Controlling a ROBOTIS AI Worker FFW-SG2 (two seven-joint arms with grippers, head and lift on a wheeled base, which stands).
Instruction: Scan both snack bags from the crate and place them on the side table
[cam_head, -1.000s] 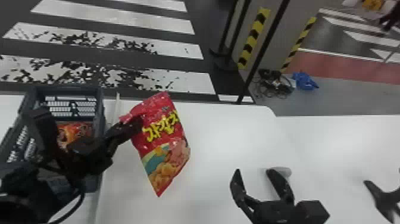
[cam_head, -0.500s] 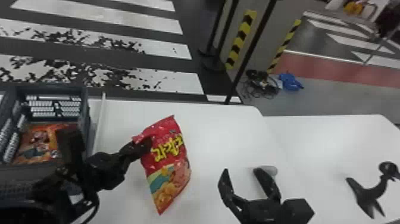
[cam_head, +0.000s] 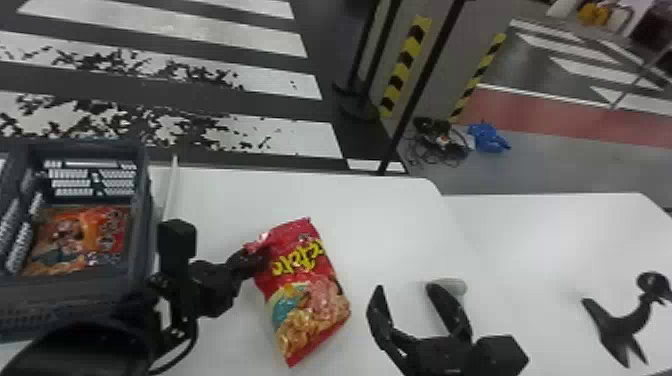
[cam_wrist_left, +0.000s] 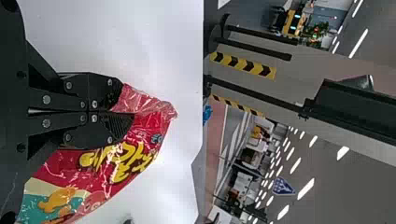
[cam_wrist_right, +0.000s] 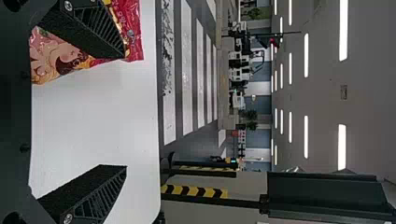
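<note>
Left hand (cam_head: 254, 259) with bag (cam_head: 306, 295); head-view crate (cam_head: 142, 200)

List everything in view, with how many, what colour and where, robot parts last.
Red bag: one, red, in the left gripper over the table
Orange bag: one, orange and red, in the crate
Crate: one, dark grey, table's left end
Strip: one, white, beside the crate
Tables: two, white, side by side
Rounded thing: one, grey, by a right finger
Stand: one, black, far right
Poles: three, black, behind the tables
Cables: one tangle, mostly black, floor
Bundle: one, blue, beside the cables
Crosswalk: one, white stripes, floor
Grippers: two, black; left at the red bag, right over the table
</note>
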